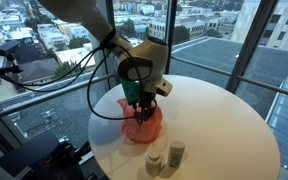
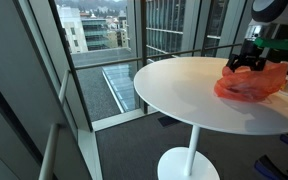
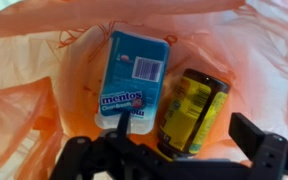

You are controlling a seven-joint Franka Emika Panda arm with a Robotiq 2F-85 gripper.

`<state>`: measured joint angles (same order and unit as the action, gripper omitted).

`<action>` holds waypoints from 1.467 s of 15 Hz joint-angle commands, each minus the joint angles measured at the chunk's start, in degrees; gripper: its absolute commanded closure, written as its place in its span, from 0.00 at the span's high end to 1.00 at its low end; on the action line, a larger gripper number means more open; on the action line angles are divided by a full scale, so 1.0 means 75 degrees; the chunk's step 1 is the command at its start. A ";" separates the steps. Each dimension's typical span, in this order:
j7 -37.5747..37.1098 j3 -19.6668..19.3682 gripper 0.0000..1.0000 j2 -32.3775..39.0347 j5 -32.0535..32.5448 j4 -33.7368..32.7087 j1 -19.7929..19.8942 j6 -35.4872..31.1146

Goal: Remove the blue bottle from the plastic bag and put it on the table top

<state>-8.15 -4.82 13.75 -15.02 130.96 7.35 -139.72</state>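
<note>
**Gripper poised over open bag, bottle inside**

In both exterior views the arm arches over the round white table (image 1: 219,120) and its wrist points straight down. The gripper (image 1: 136,103) hangs at the mouth of the orange plastic bag (image 1: 144,128), near the table's edge. In the wrist view the jaws stand apart, clamped on nothing. The blue bottle (image 3: 134,72) lies on its side inside the bag, label up, just beside a yellow-labelled jar (image 3: 196,108). Two small bottles (image 1: 165,156) stand on the table, apart from the bag.
</note>
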 commanded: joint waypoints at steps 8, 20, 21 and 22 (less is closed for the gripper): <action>0.0179 -0.0053 1.00 -0.0002 -0.0756 -0.0035 0.0256 0.0097; 0.0205 -0.0216 1.00 -0.0002 -0.0773 -0.0047 0.0396 0.0093; 0.0216 -0.0215 1.00 0.0008 -0.0782 -0.0042 0.0401 0.0083; 0.0216 -0.0216 1.00 0.0020 -0.0786 -0.0042 0.0404 0.0080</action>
<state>-8.14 -6.43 13.82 -19.60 130.96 9.83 -139.72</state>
